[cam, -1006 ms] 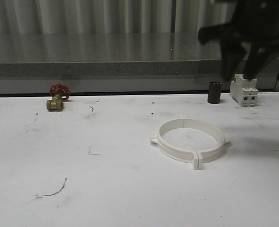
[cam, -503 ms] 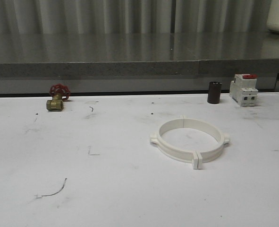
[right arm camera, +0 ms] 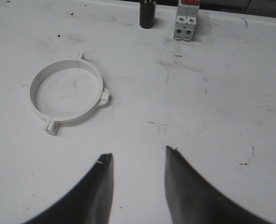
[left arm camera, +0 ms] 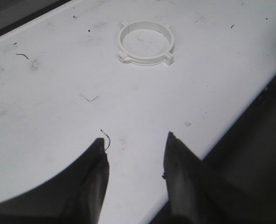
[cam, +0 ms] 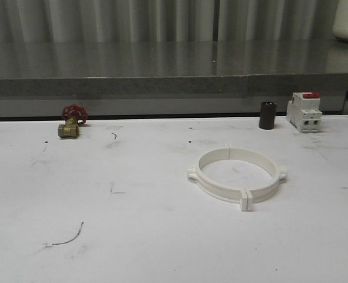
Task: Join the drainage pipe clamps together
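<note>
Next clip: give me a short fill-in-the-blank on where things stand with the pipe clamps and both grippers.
1. The two drainage pipe clamps lie joined as one closed ____.
2. Both the left gripper and the right gripper have their jaws ____, holding nothing.
3. In the front view, the dark cylinder stands just left of the white breaker with the ____ switch.
4. The brass valve has a ____ handwheel.

Missing words: ring; open; red; red
</note>
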### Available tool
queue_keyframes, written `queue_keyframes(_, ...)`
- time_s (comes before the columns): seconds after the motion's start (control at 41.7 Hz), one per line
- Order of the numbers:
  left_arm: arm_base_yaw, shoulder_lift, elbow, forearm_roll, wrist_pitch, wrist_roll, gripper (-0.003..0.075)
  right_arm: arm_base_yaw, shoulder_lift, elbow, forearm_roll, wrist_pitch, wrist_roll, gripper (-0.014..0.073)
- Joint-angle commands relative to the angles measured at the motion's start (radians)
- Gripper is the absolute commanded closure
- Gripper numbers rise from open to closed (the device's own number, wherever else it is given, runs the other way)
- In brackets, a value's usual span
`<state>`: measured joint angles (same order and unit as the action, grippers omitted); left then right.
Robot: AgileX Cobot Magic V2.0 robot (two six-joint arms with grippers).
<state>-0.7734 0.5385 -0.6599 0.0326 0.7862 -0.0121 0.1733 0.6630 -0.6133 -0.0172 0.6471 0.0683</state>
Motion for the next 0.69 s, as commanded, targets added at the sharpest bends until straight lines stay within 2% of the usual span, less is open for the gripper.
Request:
queue_keyframes(0.0, 0.002, 0.002, -0.026, -0.007, -0.073, -0.002, 0.0438, -0.002, -0.003, -0.025, -0.012, -0.059, 0.002, 0.0503)
queue_keyframes(0.12, 0.002, 0.002, -0.026, -0.007, -0.073, -0.002, 0.0438, -0.002, -0.003, -0.025, -0.013, -0.070, 0.002, 0.0666)
queue_keyframes(0.671, 0.002, 0.002, -0.026, 0.015, -0.102, -0.002, 0.0438, -0.002, -0.003, -0.025, -0.013, -0.070, 0.002, 0.0662)
